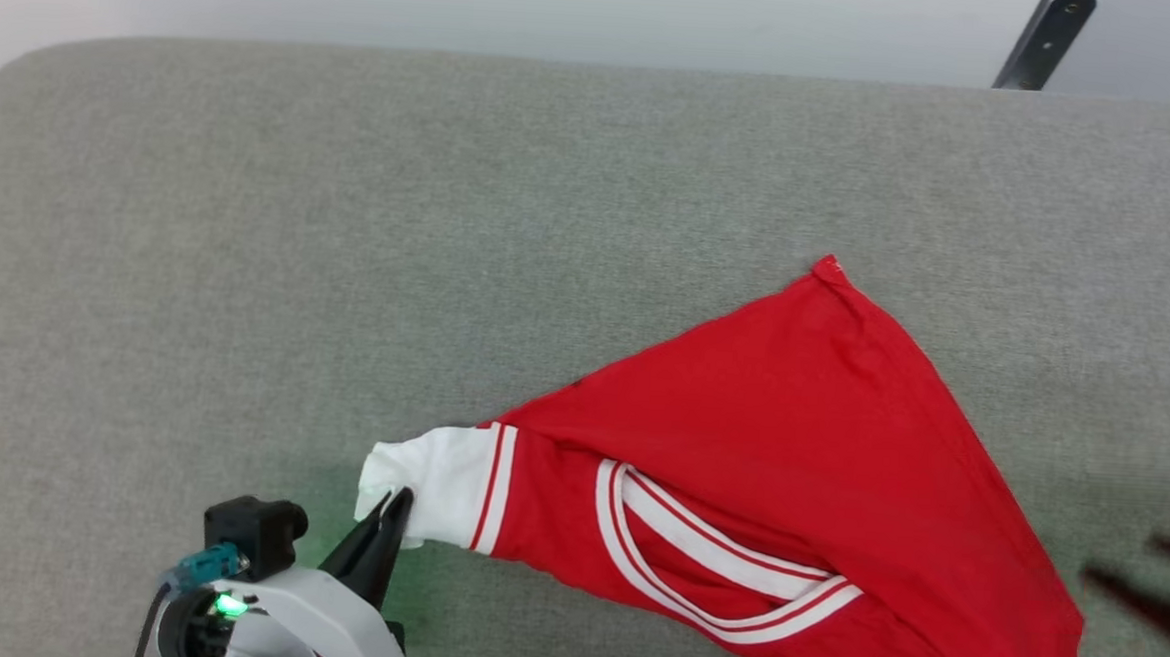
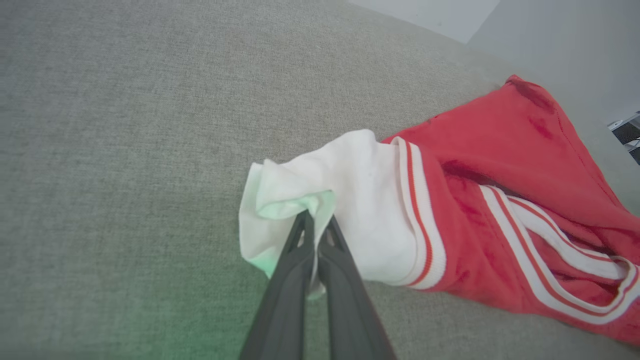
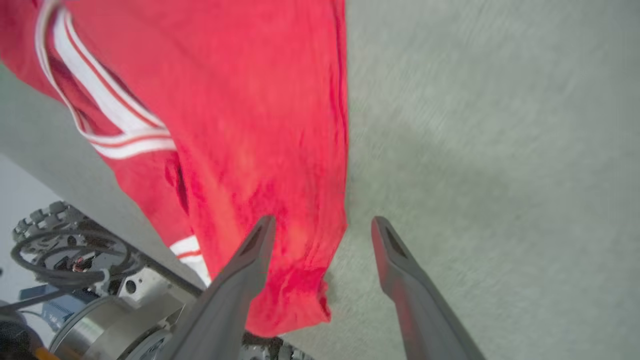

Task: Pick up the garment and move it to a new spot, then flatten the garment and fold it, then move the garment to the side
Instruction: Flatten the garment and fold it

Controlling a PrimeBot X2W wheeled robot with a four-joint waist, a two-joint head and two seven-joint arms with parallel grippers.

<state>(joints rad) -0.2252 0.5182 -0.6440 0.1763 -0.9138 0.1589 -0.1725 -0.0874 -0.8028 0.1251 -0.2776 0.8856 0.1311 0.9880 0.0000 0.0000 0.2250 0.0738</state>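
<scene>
One garment (image 1: 819, 451) lies on the grey fabric-covered counter (image 1: 349, 236), in its near right part, stretched slantwise with one red corner pointing away from the robot. Its body is plain bright red. A white short sleeve sticks out toward the left, ending in a band of white-and-red stripes where it meets the red cloth. The V-neck shows as a long loop of the same white-and-red striped trim, lying open and creased. A second bit of striped trim peeks out at the bottom edge of the head view.

The left gripper (image 1: 397, 507) is clamped on the bunched end of the white sleeve, fingers pressed together with the cloth pinched between them. In the left wrist view the left gripper (image 2: 316, 227) bites a fold of the garment (image 2: 500, 165), and a green glow tints the sleeve.

The right gripper (image 3: 323, 222) has its fingers spread wide apart over the counter, with nothing held. One finger overlaps the hem of the garment (image 3: 240, 125), whose red edge crosses the counter's rim. In the head view the right gripper (image 1: 1158, 574) is a dark blur at the right edge.
</scene>
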